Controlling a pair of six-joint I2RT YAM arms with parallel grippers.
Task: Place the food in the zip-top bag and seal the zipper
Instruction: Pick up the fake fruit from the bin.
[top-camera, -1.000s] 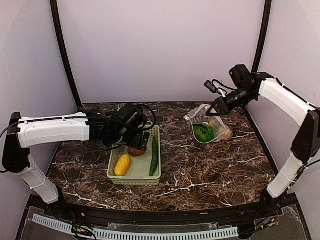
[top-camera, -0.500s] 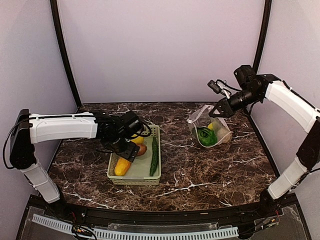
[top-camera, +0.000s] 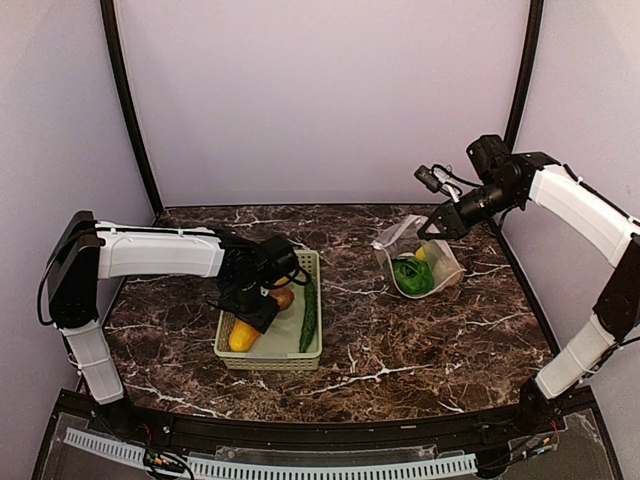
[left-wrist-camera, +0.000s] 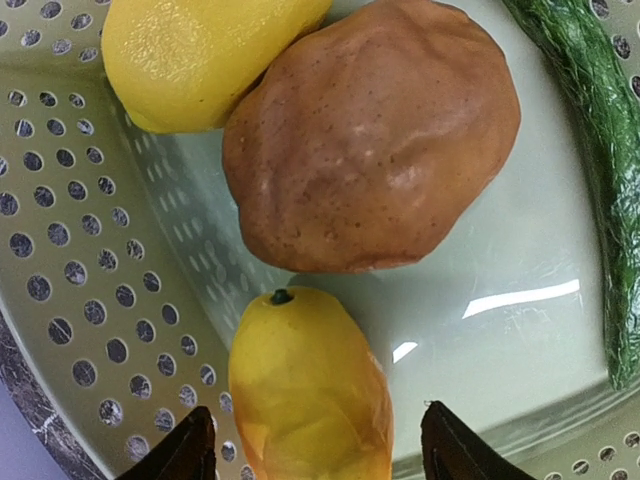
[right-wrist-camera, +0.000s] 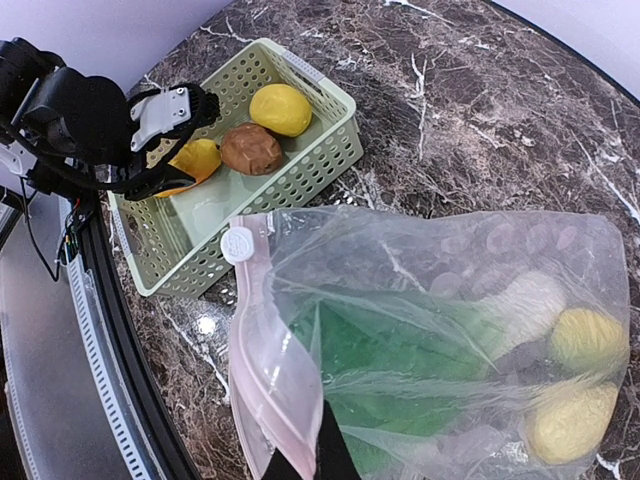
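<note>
Left jaws hang released inside the green basket (top-camera: 268, 354) at the desk's (top-camera: 420, 335) 9 o'clock, one tip on either side of the orange-yellow fruit (left-wrist-camera: 305, 395), with gaps showing. The potato (left-wrist-camera: 370, 140) sits between the fruit's 1 and 2 o'clock, the lemon (left-wrist-camera: 195, 55) at 1, and the cucumber (left-wrist-camera: 600, 150) lies along the 3 o'clock side. Over at 2 o'clock, right jaws are clenched on the pink zipper (right-wrist-camera: 255, 345), lifting the mouth of the zip-top bag (right-wrist-camera: 480, 260). The bok choy (right-wrist-camera: 375, 365) and yellow pieces lie inside the bag.
</note>
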